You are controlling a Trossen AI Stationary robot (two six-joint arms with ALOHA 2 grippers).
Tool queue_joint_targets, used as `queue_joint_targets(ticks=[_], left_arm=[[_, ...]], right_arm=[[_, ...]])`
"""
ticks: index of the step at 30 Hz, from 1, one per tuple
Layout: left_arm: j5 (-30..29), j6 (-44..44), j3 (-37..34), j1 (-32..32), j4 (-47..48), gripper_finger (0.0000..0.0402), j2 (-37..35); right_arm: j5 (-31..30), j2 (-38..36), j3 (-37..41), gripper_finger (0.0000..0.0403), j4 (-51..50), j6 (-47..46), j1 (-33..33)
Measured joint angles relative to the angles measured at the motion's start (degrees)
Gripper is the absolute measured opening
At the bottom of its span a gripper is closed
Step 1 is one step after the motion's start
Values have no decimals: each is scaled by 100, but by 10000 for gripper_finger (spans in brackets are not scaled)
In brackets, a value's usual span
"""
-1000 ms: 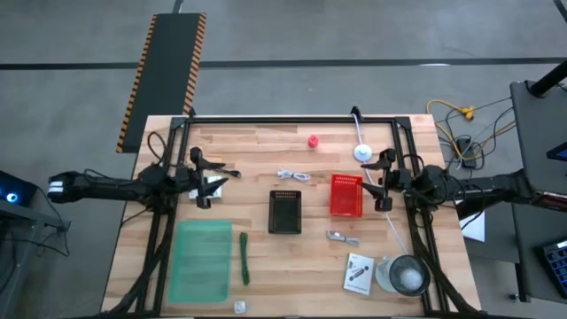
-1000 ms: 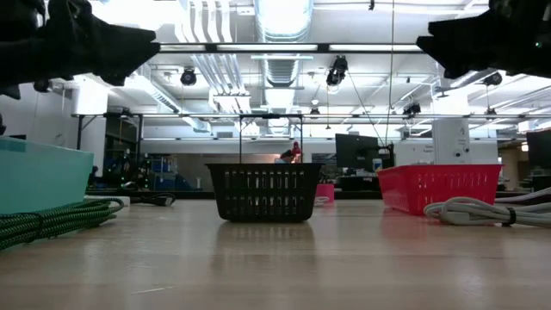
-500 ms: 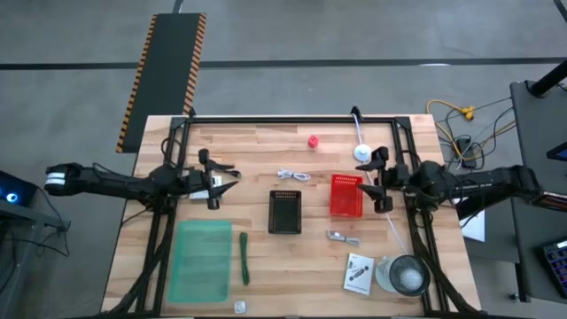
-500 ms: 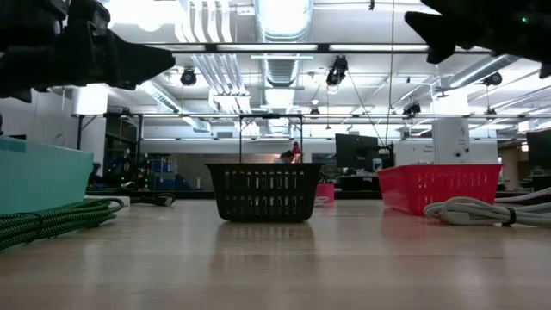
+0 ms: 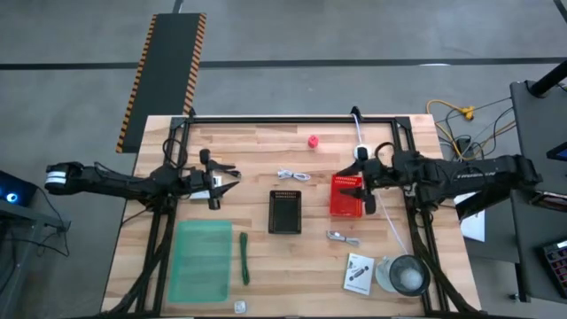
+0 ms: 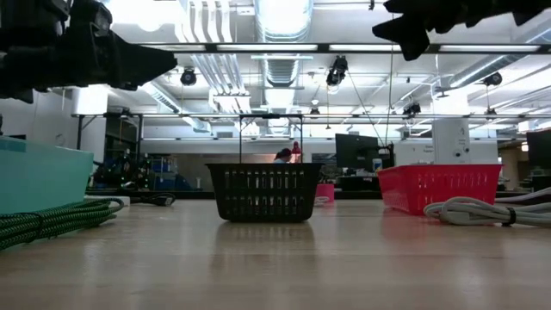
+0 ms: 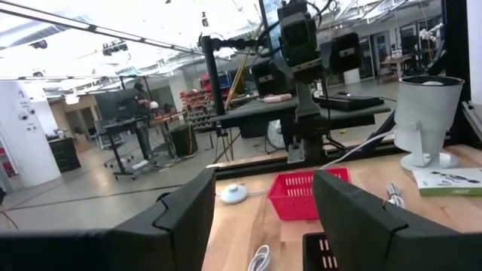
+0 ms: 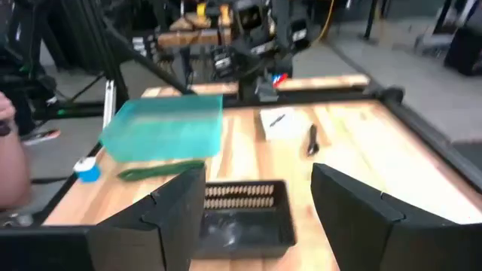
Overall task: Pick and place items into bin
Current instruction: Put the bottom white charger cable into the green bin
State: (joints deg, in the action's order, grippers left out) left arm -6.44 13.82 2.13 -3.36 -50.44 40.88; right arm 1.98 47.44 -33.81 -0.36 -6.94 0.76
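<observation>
In the high view my left gripper (image 5: 220,182) hangs open above bare wood, left of the coiled white cable (image 5: 292,175). My right gripper (image 5: 361,184) is open too, above the right rim of the red bin (image 5: 345,197). Neither touches anything. A black bin (image 5: 284,211) stands mid-table. The tiny red knob (image 5: 313,140) lies toward the far edge. The small coiled grey cable, the white printed card (image 5: 358,273) and the green cable bundle lie flat nearer the front. In the right wrist view the black bin (image 8: 241,211) sits between my open fingers.
A teal bin (image 5: 201,259) stands at the near left. The white lamp with its open round shade is at the near right. The white disc (image 5: 362,152) on its cord lies behind the red bin. A black frame rail (image 5: 292,120) borders the table. A person's hand (image 8: 9,150) shows beyond it.
My right gripper has moved toward the table's left, from beside the red bin to above its right rim. My left gripper has shifted a little toward the table's right and then stayed still. No item has moved.
</observation>
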Motion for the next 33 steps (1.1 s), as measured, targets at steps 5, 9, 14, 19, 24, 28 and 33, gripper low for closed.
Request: queue_joint_targets(ticks=[5, 9, 14, 19, 24, 28, 33], left_arm=[[0, -3, 0, -2, -1, 208, -12], [0, -4, 0, 0, -2, 208, -7], [1, -7, 0, -1, -6, 208, -2], [0, -7, 0, 0, -1, 208, -8], [2, 0, 3, 0, -13, 208, 13], [3, 1, 4, -1, -12, 208, 40], [11, -5, 4, 0, -4, 208, 66]], right_arm=[[-7, 462, -330, 226, -430, -261, 348], [-10, 741, -545, 226, -610, -358, 771], [-63, 1008, -756, 226, -1072, -492, 1277], [-196, 1344, -786, 226, -1529, -974, 1613], [-574, 1822, -784, 226, -1909, -1583, 1816], [-749, 2249, -866, 226, -1930, -2033, 1853], [-754, 2772, -1040, 226, -2103, -2432, 1878]])
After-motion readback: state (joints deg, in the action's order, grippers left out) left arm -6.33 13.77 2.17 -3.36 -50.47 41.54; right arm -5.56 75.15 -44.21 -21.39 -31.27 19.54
